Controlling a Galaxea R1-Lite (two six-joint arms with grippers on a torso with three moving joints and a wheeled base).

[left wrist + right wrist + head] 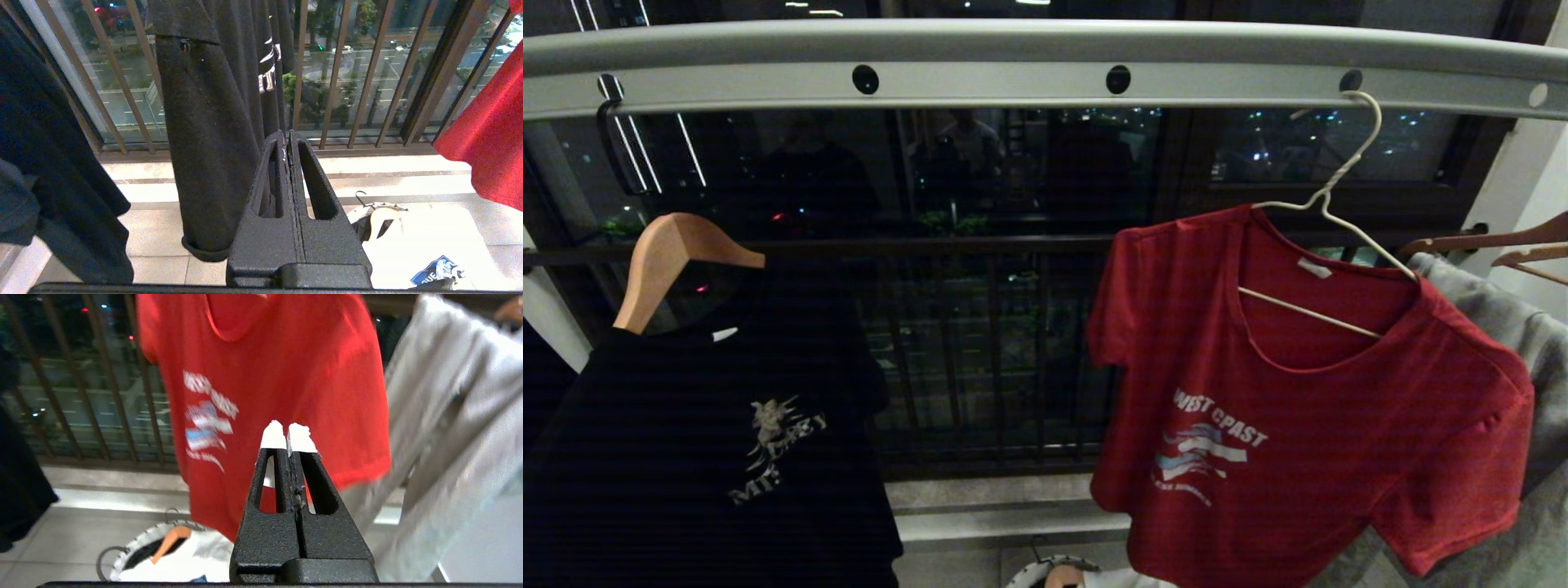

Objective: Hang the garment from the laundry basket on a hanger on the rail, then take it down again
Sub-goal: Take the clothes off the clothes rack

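Laundry basket (pixel 1045 572) cut off by the head view's lower edge.

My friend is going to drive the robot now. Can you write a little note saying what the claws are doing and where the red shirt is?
Left claw: shut, empty, by the black T-shirt with the angel print.
Right claw: shut, empty, in front of the red short-sleeved T-shirt.
Red shirt: on the thin white wire hanger, which is hooked on the long light-grey metal rail.
Small round white-rimmed laundry basket: on the floor below, with other white clothing inside.
Done: nothing hung up yet.
Left: hang the white garment from the basket on the rail, then take it down again.
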